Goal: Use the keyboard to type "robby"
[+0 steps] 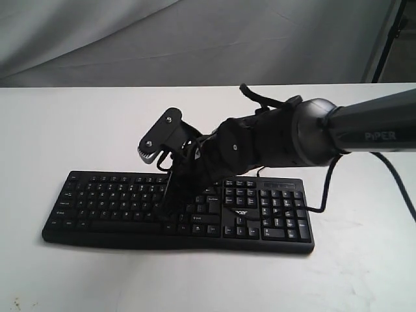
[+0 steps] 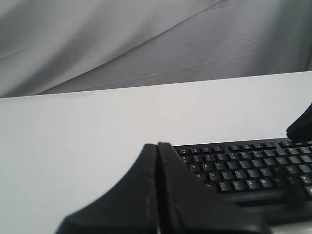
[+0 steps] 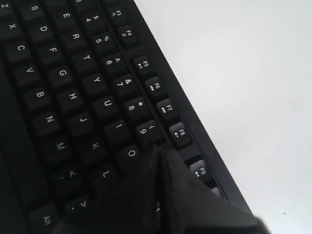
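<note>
- Stretching wide and white, the counter [image 1: 65,130] carried everything, with a grey cloth backdrop [image 1: 195,39] behind it.
- The keyboard [image 1: 117,208] lay flat on the counter near its front edge. Its long axis ran left to right in the exterior view, with the number pad at the right end. It was black, full-size plastic with small white legends on the keys.
- The right arm [image 1: 364,130] reached in from the right and crossed over the keyboard's middle, clearly the nearer arm.
- The right hand [image 1: 164,209] pointed down at the letter block with its two fingers pressed together into one blunt tip, pinching nothing. In the right wrist view the right hand [image 3: 157,157] sat just beside the O key [image 3: 131,153], so the "o" of "robby" looked like the letter at stake. Whether it touched a key could not be told.
- The left hand [image 2: 157,145], also pressed together and empty, hovered off the keyboard, which lay beyond it and to one side.
- A thin black cable [image 1: 325,188] looped at the keyboard's right end.
</note>
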